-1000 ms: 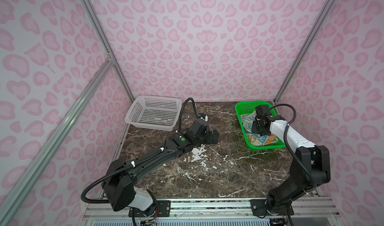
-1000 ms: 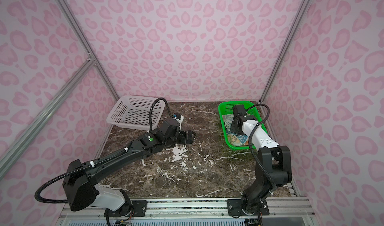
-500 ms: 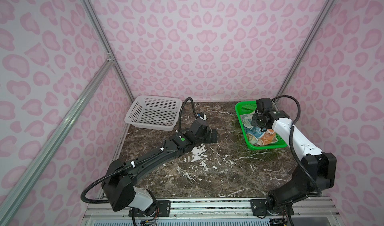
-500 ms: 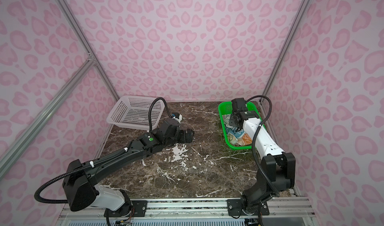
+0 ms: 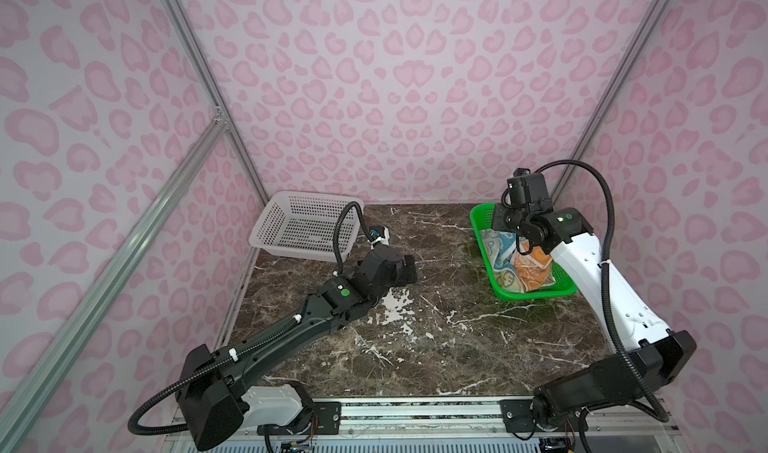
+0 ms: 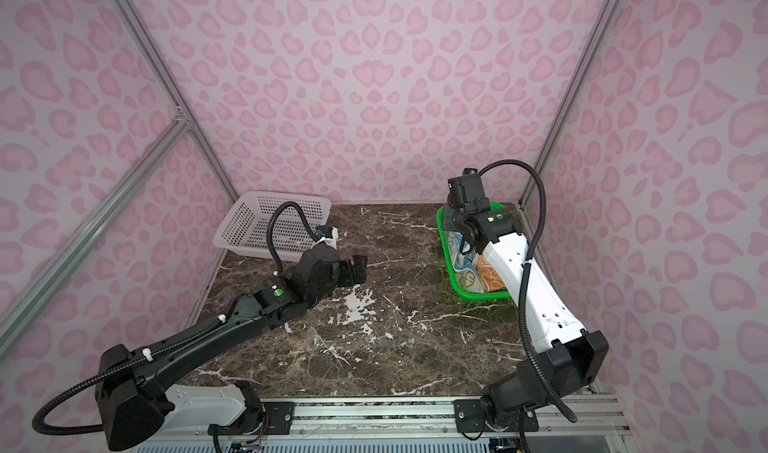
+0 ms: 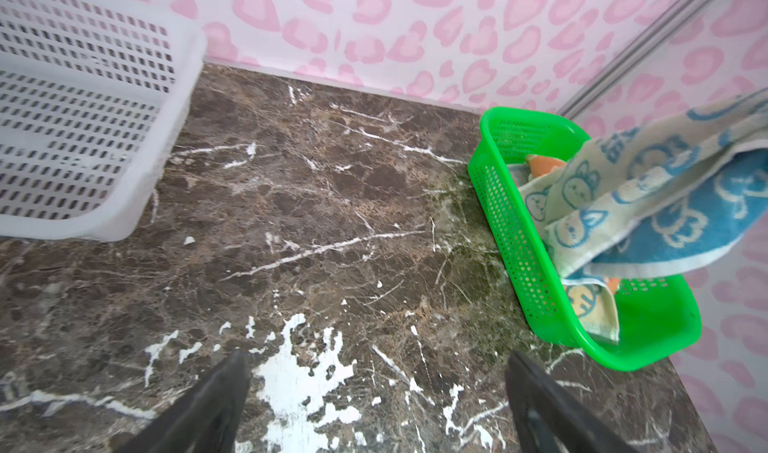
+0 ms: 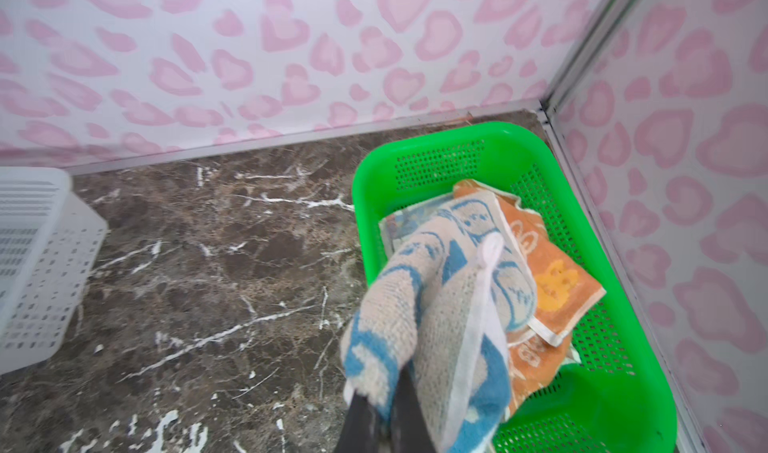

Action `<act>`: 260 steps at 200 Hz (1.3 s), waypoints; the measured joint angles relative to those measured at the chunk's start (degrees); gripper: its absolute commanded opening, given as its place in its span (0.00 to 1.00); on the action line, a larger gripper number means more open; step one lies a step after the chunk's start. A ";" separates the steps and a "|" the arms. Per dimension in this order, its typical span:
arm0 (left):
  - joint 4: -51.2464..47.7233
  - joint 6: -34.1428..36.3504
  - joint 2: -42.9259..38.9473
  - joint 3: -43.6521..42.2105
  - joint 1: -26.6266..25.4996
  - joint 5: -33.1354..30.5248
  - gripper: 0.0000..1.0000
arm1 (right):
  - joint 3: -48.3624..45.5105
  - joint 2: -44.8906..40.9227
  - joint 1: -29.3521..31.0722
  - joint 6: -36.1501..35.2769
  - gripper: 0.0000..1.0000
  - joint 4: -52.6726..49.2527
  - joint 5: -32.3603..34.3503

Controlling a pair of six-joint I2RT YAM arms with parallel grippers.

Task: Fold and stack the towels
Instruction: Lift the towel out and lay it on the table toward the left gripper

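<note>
Left end effector (image 7: 376, 357): fingers wide apart, holding nothing, well above the marble worktop (image 7: 291, 222).
Right end effector (image 8: 390, 392): clamped on a cream-and-blue towel (image 8: 440, 305), above the green basket (image 8: 436, 133).
Held towel: terry, cream with blue bunnies, blue reverse, white hem; bunched, hanging over the basket.
Orange towel (image 8: 552, 280): crumpled inside the basket.
White basket (image 5: 266, 232): far left corner.
Change: a second ago the right arm was down in the basket; now it is raised with the towel. The left arm has moved a little left.

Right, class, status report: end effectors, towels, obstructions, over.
Left end effector open, empty, over table. Right end effector shut on blue-and-cream towel, hanging over green basket. Orange towel in basket. Nothing blocking.
</note>
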 measured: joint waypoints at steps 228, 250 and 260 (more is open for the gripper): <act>-4.00 -5.29 -9.73 -14.08 3.93 3.48 0.98 | -23.65 5.42 8.94 3.32 0.96 10.36 -12.70; -3.85 -6.54 -7.58 -15.04 5.20 6.05 0.98 | -26.43 7.15 8.76 4.31 0.99 12.81 -14.73; -3.74 -7.02 -6.08 -15.04 5.64 7.28 0.98 | -27.74 8.11 8.76 4.98 0.99 13.81 -16.33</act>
